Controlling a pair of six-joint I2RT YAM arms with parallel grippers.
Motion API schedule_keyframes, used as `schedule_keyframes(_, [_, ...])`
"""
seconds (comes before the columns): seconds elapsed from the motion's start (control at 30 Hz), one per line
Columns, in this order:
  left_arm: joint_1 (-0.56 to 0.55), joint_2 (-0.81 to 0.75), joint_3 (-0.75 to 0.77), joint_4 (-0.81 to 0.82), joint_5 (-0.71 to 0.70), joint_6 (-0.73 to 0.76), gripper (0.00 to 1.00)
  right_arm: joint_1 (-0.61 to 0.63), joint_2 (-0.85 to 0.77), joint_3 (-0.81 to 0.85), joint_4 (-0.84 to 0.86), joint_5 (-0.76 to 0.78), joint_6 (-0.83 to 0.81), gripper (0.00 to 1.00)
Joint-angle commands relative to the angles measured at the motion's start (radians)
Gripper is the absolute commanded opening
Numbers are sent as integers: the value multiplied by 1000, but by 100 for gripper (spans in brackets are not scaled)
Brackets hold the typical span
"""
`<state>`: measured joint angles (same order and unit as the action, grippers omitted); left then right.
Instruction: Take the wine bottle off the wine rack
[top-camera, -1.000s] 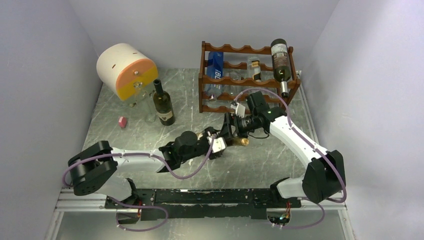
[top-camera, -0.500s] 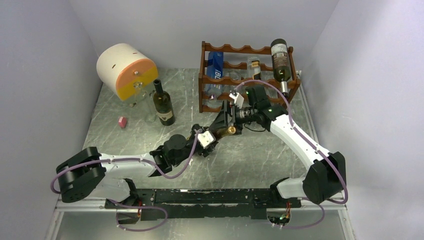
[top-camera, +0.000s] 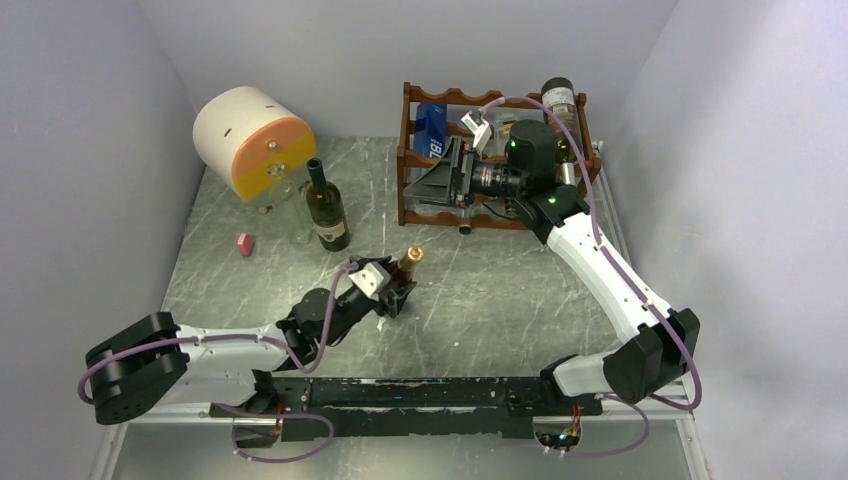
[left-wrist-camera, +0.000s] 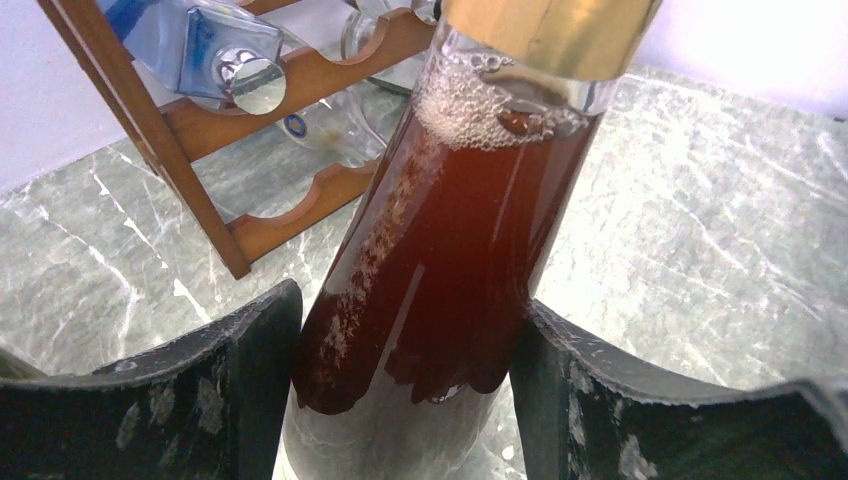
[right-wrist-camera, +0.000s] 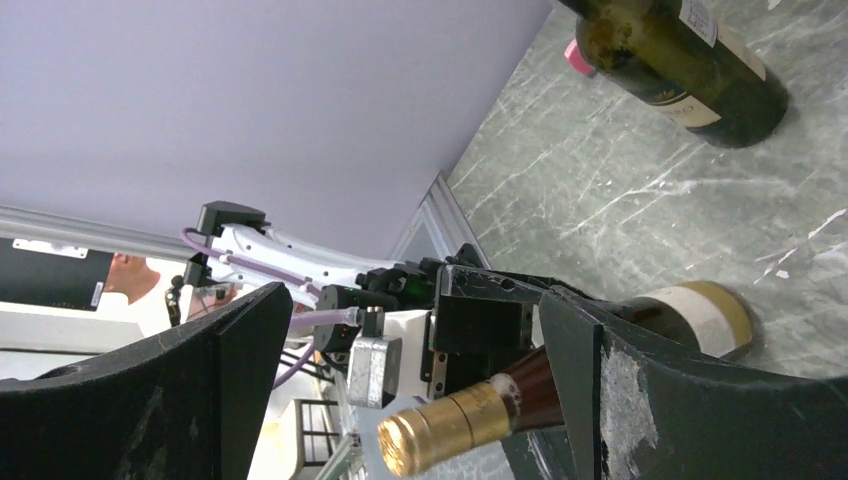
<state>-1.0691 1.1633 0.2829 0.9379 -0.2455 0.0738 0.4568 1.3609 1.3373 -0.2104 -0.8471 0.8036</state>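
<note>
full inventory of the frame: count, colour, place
wine rack: 1, reddish-brown, back right
blue bottle: 1, blue, in rack, upper left
clear bottle: at least 1, clear, in rack
labelled bottle: 1, dark, rack's top right
wine bottle: 1, amber, gold cap, in left claw
standing bottle: 1, dark green, left of rack
drum: 1, white, orange face, back left
small block: 1, pink, left side
table: 1, grey marbled
left claw: shut on wine bottle
right claw: open, by rack
</note>
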Motion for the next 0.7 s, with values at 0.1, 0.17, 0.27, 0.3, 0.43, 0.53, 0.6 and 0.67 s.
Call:
schedule_keyframes(0.1, [-5, -36, -37, 162, -17, -137, 34, -7, -14, -19, 11, 72, -40, 100])
schedule_keyframes(0.17, [-5, -39, -57, 193, -39, -151, 36, -11, -23, -32, 4, 77, -47, 100])
schedule_keyframes(0.27, [-5, -52, -89, 231, -64, -170, 42, -13, -48, -67, 28, 76, -43, 100])
schedule_keyframes(0.3, [-5, -57, -93, 230, -65, -173, 44, -13, -55, -75, 29, 81, -44, 100])
schedule_keyframes(0.43, [-5, -74, -86, 159, -71, -195, 69, -18, -63, -86, -9, 107, -71, 100])
schedule_keyframes(0.53, [-5, -113, -54, 32, -80, -218, 98, -21, -62, -79, -50, 114, -99, 100])
schedule_keyframes(0.6, [-5, -137, -29, -50, -102, -222, 100, -21, -69, -76, -75, 128, -122, 100])
schedule_keyframes(0.67, [-5, -161, 7, -132, -119, -223, 100, -23, -80, -79, -96, 143, -142, 100])
